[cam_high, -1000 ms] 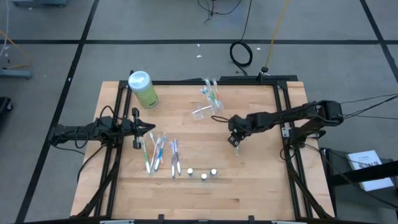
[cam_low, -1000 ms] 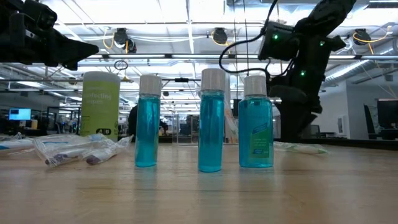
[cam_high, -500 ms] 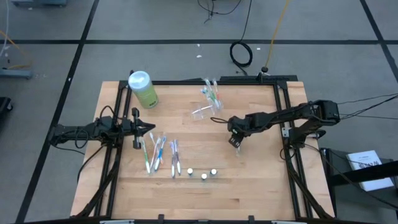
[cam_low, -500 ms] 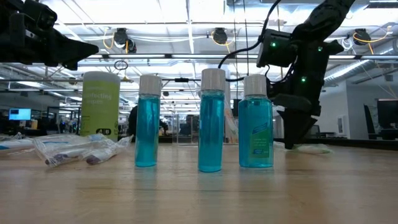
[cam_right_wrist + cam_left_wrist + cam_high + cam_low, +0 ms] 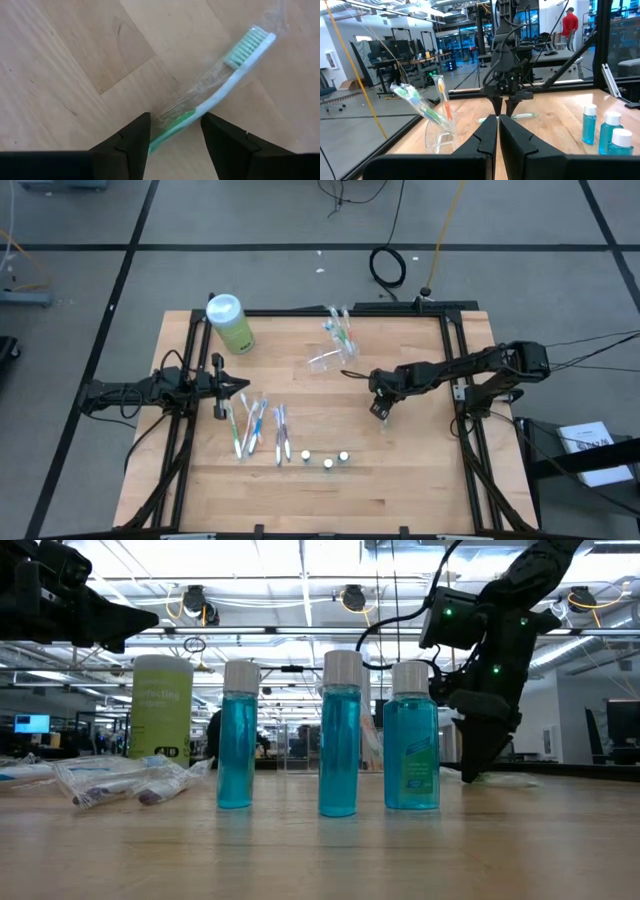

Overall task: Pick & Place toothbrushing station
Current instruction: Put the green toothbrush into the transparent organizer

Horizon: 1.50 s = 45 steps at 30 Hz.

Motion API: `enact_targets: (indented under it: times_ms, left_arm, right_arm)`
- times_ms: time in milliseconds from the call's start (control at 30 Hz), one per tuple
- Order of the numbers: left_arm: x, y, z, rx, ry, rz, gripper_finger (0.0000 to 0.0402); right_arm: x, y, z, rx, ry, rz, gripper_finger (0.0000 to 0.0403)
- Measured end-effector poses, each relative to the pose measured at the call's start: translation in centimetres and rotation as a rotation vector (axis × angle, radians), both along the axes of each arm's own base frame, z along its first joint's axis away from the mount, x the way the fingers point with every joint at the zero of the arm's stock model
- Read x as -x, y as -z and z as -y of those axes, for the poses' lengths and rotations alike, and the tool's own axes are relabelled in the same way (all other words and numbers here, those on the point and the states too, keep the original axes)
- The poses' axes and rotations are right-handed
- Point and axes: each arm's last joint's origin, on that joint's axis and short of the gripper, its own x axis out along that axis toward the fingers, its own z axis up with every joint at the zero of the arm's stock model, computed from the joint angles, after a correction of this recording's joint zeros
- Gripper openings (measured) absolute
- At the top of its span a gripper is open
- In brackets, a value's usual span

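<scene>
The toothbrushing station (image 5: 327, 359), a small clear holder, stands on its base on the table's far middle. Wrapped toothbrushes (image 5: 420, 102) lean out of it. It also shows in the left wrist view (image 5: 438, 137). My right gripper (image 5: 378, 411) points steeply down, low over the table to the right of the station. It is open, one finger on each side of the handle of a wrapped green-and-white toothbrush (image 5: 235, 70) that lies flat on the wood. I see no touch. My left gripper (image 5: 243, 387) is shut, level and holds nothing at the table's left.
A light-green bottle with a white cap (image 5: 230, 322) stands at the far left. Several wrapped toothbrushes (image 5: 255, 426) lie left of centre. Three small blue bottles (image 5: 340, 735) stand in a row near the front middle. Bare wood lies to the front right.
My right gripper has sunk toward the table, down over the lone toothbrush, and has rolled a little. The station and the other things have kept still.
</scene>
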Motion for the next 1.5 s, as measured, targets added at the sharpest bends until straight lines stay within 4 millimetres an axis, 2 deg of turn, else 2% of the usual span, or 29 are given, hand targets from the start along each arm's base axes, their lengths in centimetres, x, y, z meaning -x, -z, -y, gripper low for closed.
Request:
enact_targets:
  times_ms: [433, 900, 1000, 1167, 1500]
  left_arm:
    - [0.0, 0.0, 0.0, 0.000, 0.001, 0.000, 0.0026]
    - [0.0, 0.0, 0.0, 0.000, 0.000, 0.000, 0.0026]
    - [0.0, 0.0, 0.0, 0.000, 0.001, 0.000, 0.0026]
    - [0.0, 0.0, 0.0, 0.000, 0.001, 0.000, 0.0026]
    - [0.0, 0.0, 0.0, 0.000, 0.001, 0.000, 0.0026]
  right_arm:
    - [0.0, 0.1, 0.0, 0.011, -0.025, 0.004, 0.0103]
    - [-0.5, 0.0, 0.1, 0.053, -0.151, 0.033, 0.0017]
    - [-0.4, -0.1, 0.1, 0.056, -0.169, 0.035, 0.0010]
    - [-0.1, -1.2, 0.0, 0.052, -0.172, 0.077, 0.0016]
    - [0.3, -6.2, 0.0, 0.160, -0.189, 0.359, 0.0011]
